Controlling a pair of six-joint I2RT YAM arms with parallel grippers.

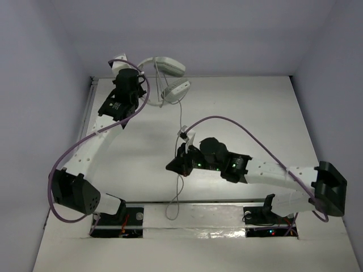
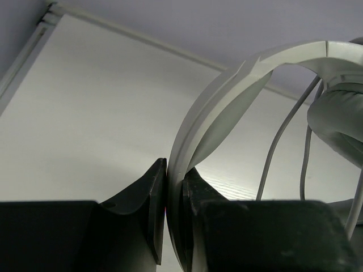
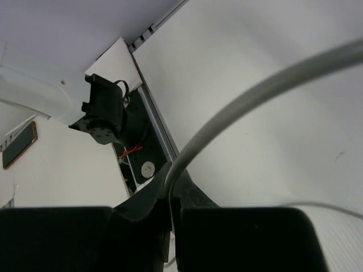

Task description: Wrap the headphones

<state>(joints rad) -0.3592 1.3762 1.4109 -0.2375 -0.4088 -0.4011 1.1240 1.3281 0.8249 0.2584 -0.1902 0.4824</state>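
Top external view: the left gripper (image 1: 126, 63) is at the far left of the table (image 1: 255, 113), by the back wall (image 1: 238, 34), with its jaws closed tight on the headband (image 1: 148, 61) of the headphones (image 1: 169, 68). The 2 ear cups (image 1: 177, 89) sit just right of it. The left wrist view shows the left gripper (image 2: 174, 187) pinching the grey headband (image 2: 227, 96) edge-on. The cord (image 1: 181, 113) drops from the lower cup to mid-table, where the right gripper (image 1: 184, 136) meets it, then runs on to a loop near the arm bases. In the right wrist view the right gripper (image 3: 172, 190) is all but closed, with the thin cord (image 3: 255, 93) nipped between its tips.
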